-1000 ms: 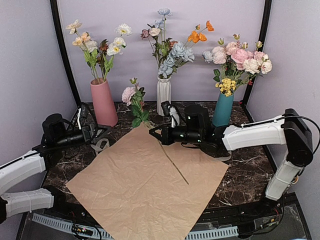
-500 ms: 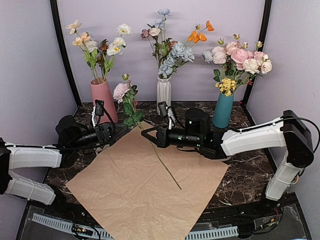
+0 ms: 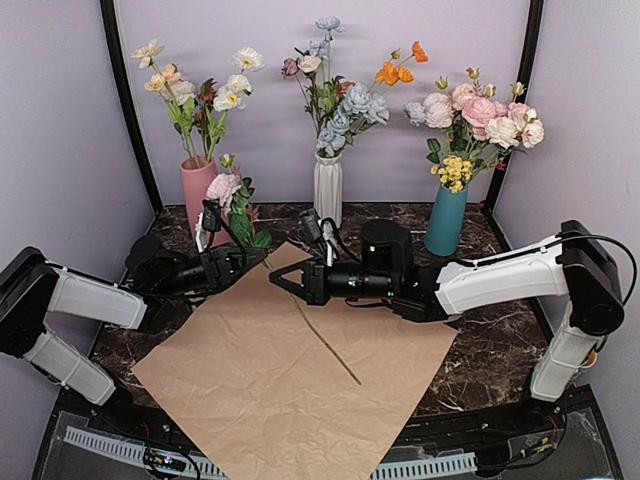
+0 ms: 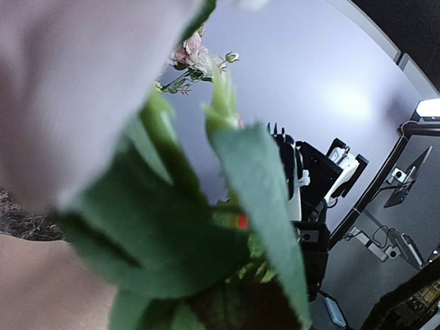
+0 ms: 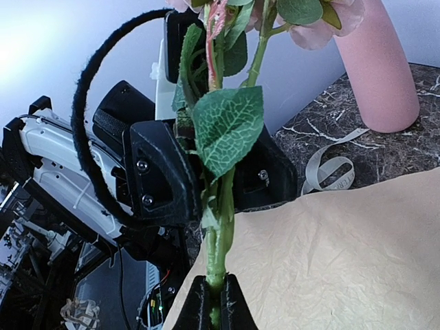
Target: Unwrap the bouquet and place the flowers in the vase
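Note:
A pink flower (image 3: 222, 188) with green leaves stands upright in front of the pink vase (image 3: 195, 190). My right gripper (image 3: 283, 283) is shut on the upper part of its stem (image 5: 220, 227). My left gripper (image 3: 240, 262) sits higher on the same stem, and its black fingers (image 5: 155, 175) flank it. They do not pinch it yet. Blurred leaves (image 4: 254, 179) fill the left wrist view. The vase (image 5: 378, 75) holds several white, peach and rust flowers (image 3: 195, 90). The unfolded kraft paper (image 3: 280, 370) lies flat on the table.
A cream ribbon (image 5: 328, 172) lies on the marble beside the paper's edge. At the back stand a white ribbed vase (image 3: 327, 188) with blue and orange flowers and a teal vase (image 3: 446, 218) with big pink roses. Black frame posts (image 3: 125, 100) flank the back wall.
My right gripper has carried the pink flower left, toward the pink vase. My left arm has reached in from the left and its jaws have narrowed around the stem.

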Tool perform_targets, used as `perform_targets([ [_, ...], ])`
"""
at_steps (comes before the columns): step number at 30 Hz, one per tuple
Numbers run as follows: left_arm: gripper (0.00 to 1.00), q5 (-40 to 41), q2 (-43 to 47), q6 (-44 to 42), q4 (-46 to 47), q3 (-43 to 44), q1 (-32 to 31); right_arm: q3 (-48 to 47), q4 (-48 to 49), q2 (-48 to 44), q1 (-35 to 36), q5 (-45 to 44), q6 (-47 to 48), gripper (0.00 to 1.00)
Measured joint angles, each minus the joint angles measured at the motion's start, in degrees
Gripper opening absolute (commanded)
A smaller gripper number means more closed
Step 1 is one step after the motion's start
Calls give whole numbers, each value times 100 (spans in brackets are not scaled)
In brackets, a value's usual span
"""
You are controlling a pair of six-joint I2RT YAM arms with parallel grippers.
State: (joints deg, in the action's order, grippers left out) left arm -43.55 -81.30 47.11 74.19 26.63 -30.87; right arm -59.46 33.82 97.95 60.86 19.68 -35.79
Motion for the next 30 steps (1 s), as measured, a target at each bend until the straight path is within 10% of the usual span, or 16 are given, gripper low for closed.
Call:
perform_targets([
  [3, 0, -39, -63, 136, 271, 42, -13, -42, -20, 52, 0, 57, 90, 0],
  [5, 0, -59, -68, 208, 424, 42, -15, -83, -39, 94, 0, 81, 190, 7],
  [9, 0, -70, -22, 216, 402, 44, -17, -107, -122, 105, -13, 85, 592, 97],
  [30, 0, 3705, 2603, -2951, -7493, 2909, -22, 1637, 297, 72, -761, -1154, 3080, 99],
])
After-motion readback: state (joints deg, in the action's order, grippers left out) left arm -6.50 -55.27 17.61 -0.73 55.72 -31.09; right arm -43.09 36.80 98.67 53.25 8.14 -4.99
